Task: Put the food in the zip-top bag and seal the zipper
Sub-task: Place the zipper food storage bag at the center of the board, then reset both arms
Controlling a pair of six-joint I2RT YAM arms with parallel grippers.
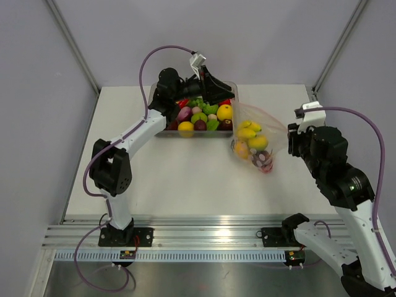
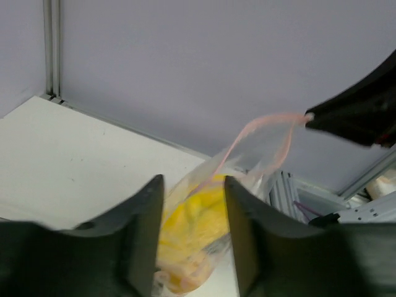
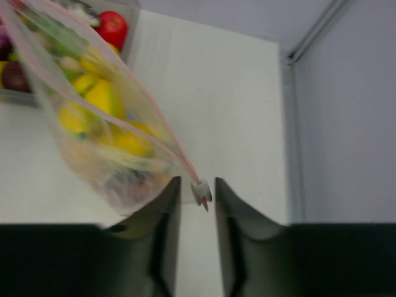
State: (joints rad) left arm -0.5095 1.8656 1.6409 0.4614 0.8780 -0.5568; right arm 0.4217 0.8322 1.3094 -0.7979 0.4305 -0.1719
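Food (image 1: 250, 133), mostly yellow pieces, sits inside the bag (image 1: 276, 125) at right centre of the top view. The bag is in the air, just right of the tub (image 1: 162, 128). More food in red, green, yellow and purple fills the tub at upper centre.

In the left wrist view the zipper (image 2: 278, 116) shows as two pink edges standing apart, so the mouth gapes. The strip's far end meets a black tip at the upper right.

The left claw (image 2: 193, 182) is over the tub's right end. It is moderately wide and grips nothing; the bag shows beyond the gap.

The right claw (image 3: 197, 185), at the right of the top view, is narrowly parted. The bag's corner tip lies between its fingers, with slivers of bench showing either side.
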